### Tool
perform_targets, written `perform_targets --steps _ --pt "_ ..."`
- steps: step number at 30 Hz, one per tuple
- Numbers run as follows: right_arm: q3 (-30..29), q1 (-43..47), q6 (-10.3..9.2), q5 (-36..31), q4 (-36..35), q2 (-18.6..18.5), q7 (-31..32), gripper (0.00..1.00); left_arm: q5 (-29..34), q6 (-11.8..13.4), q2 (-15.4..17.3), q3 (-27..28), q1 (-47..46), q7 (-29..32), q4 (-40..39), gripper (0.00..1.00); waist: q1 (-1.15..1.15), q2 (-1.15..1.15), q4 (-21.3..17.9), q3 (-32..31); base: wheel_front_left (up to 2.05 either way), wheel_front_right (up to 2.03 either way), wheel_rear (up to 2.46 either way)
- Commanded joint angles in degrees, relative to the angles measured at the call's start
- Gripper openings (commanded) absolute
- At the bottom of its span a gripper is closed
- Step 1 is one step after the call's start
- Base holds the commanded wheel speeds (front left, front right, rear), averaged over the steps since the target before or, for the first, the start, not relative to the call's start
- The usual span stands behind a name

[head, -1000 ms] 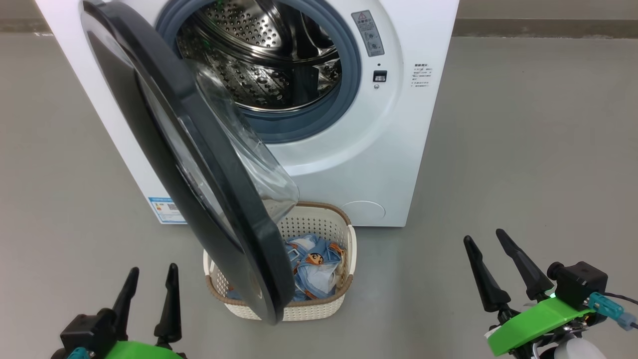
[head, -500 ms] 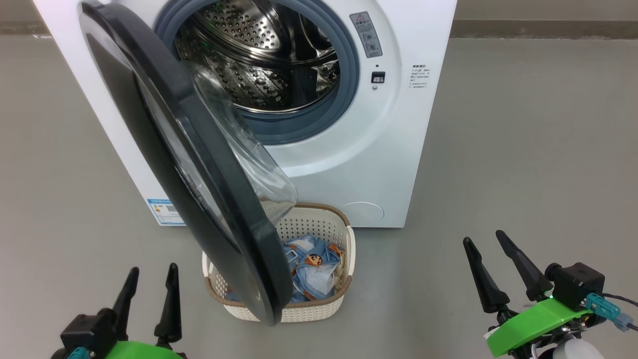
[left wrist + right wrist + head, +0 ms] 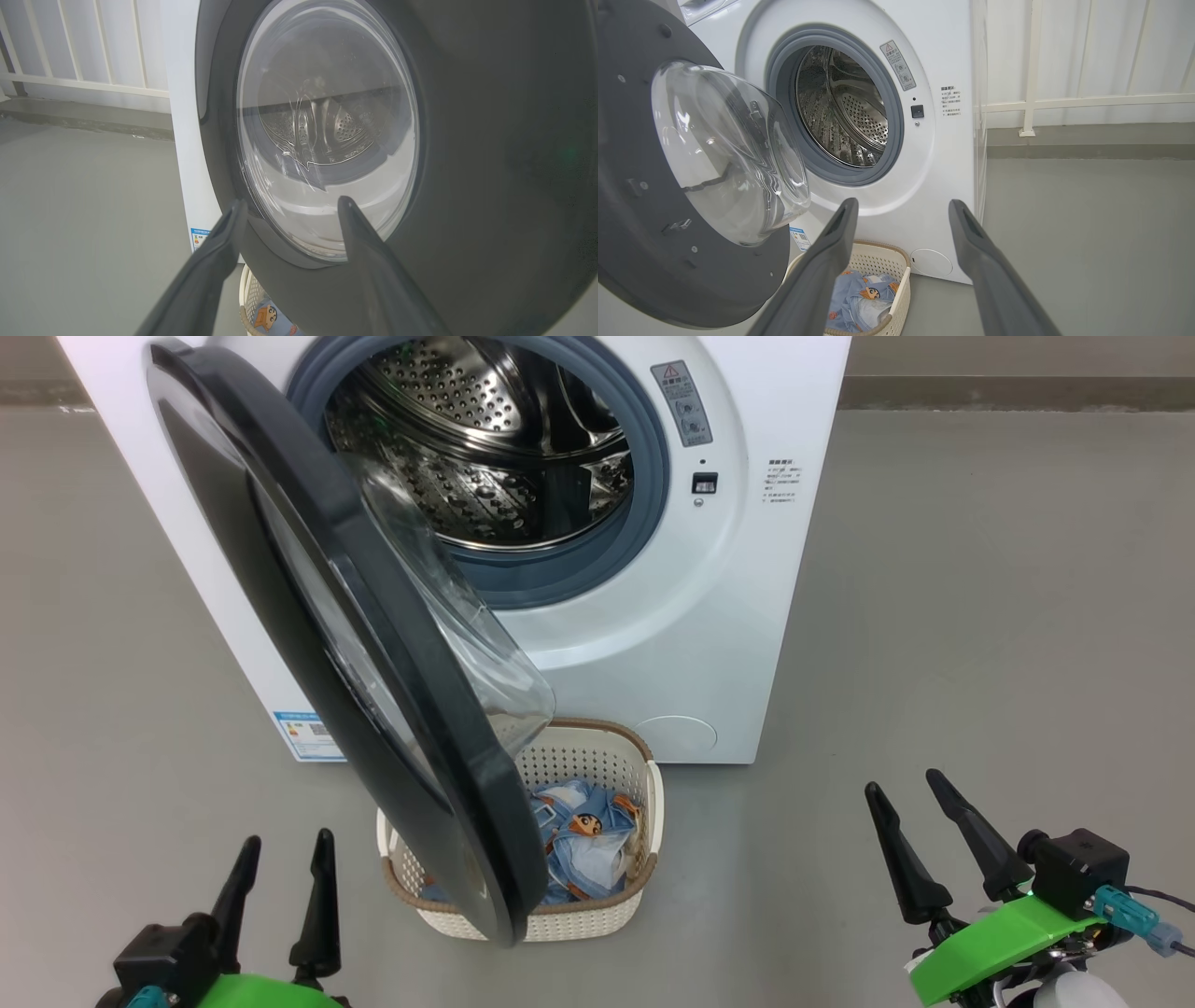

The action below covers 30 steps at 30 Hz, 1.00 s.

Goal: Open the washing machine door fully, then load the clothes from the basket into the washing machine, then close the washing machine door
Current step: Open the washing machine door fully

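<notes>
One white boxy washing machine [image 3: 653, 644] at 12 o'clock, with a perforated steel drum and a grey rubber gasket. Glossy round black door [image 3: 373, 644] partly open, overhanging the cream perforated basket [image 3: 597, 756] at 6. Blue printed clothes [image 3: 583, 840] inside it. Left gripper [image 3: 288, 837] at 7, right gripper [image 3: 901, 780] at 4: fingers spread, empty, low.

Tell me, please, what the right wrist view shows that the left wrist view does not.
Right wrist view: the grey inner face of the washing machine door with its bulging glass bowl, the drum seen directly, the grey gasket and a warning label. Left wrist view: the door's glossy black outer face, the drum seen through its glass. Shared: the white washing machine, the basket below the door holding the clothes, plus the right pincer or left pincer, open.
</notes>
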Motion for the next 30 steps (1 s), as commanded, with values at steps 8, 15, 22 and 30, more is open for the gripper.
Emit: perform_targets --steps 8,15,22,30 --pt "1.2 -0.8 0.16 -0.7 -1.2 -0.5 -0.7 1.0 0.7 -0.1 1.0 1.7 -0.9 -0.4 -1.7 1.0 0.0 0.0 -0.1 0.0 0.0 0.0 0.0" --pt "1.1 -0.8 0.16 -0.8 -1.2 -0.4 -0.7 1.0 0.5 -0.1 1.0 1.6 -1.3 -0.4 -2.8 0.0 0.0 0.0 -0.1 0.1 0.0 0.0 0.0" --pt "1.1 -0.9 0.16 -0.8 -1.0 -0.1 -0.7 1.0 0.9 -0.1 1.0 1.4 -2.1 -0.4 -7.0 0.0 0.0 0.0 -0.2 0.2 0.0 0.0 0.0" --pt "1.0 -1.1 0.16 -0.9 -1.2 0.5 -0.7 1.0 1.8 -0.1 0.5 -0.3 -2.9 -0.4 -18.1 0.0 0.0 0.0 -0.5 0.1 0.0 0.0 0.0"
